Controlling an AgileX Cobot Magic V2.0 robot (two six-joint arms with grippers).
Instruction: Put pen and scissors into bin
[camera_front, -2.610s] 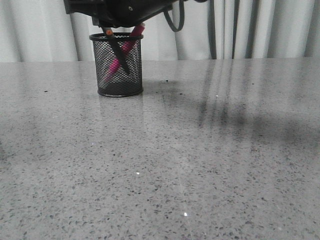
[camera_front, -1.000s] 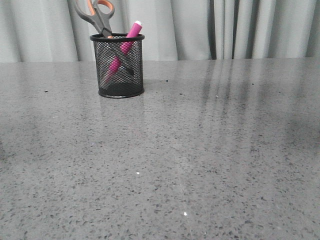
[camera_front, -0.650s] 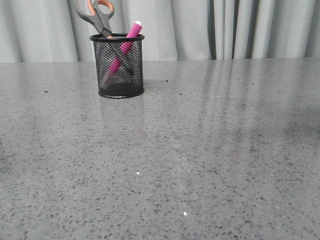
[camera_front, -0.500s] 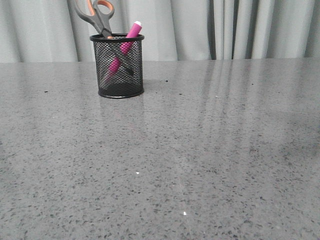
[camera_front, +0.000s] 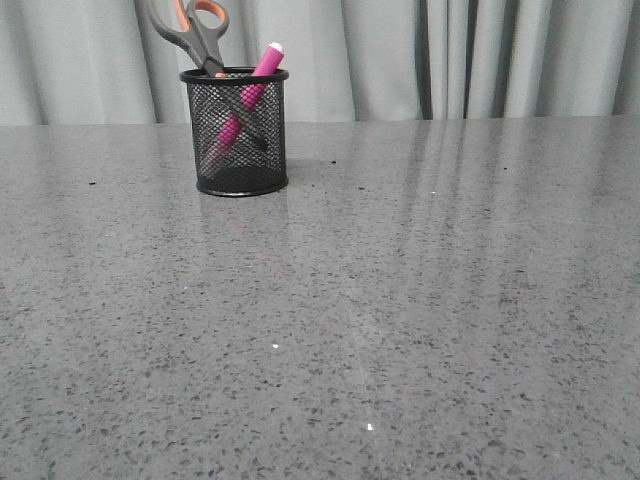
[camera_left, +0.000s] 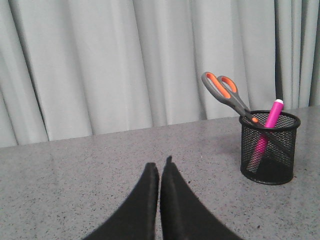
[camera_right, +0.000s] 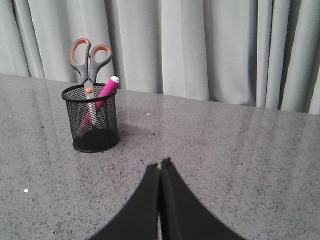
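The black mesh bin (camera_front: 235, 135) stands upright left of centre on the grey table. The magenta pen (camera_front: 264, 64) leans inside it with its white tip up. The scissors (camera_front: 196, 32) stand in it blades down, with the orange-lined handles sticking out above the rim. The bin also shows in the left wrist view (camera_left: 269, 150) and in the right wrist view (camera_right: 93, 120), with pen (camera_left: 272, 115) (camera_right: 106, 89) and scissors (camera_left: 225, 92) (camera_right: 89, 57) in it. My left gripper (camera_left: 159, 165) is shut and empty, well away from the bin. My right gripper (camera_right: 161, 164) is shut and empty, also apart from it.
The grey speckled table (camera_front: 400, 300) runs back to pale grey curtains (camera_front: 450, 55). Neither arm shows in the front view.
The dark arm that hung over the bin earlier has gone out of the front view. The scissors and pen have stayed in the bin since.
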